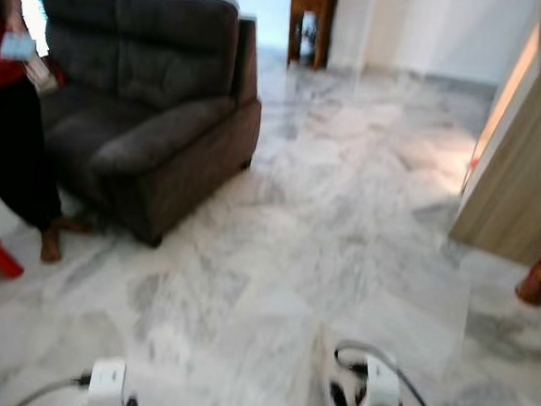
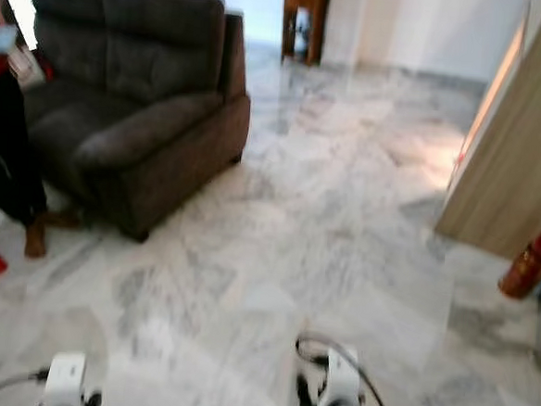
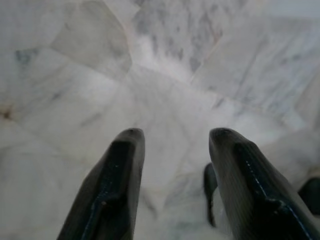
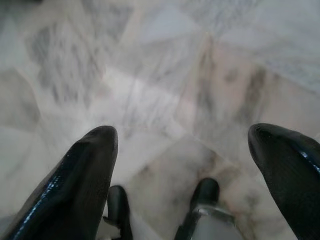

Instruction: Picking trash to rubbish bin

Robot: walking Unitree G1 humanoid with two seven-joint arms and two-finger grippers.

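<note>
Our left gripper [image 3: 175,142] and right gripper [image 4: 182,145] hang spread and empty over the marble floor [image 1: 343,227], and we cannot make out any trash or rubbish bin. Walking blurs our view, so we could clip the person [image 1: 10,138] by the dark sofa [image 1: 147,111] or the wooden cabinet [image 1: 523,174].
</note>
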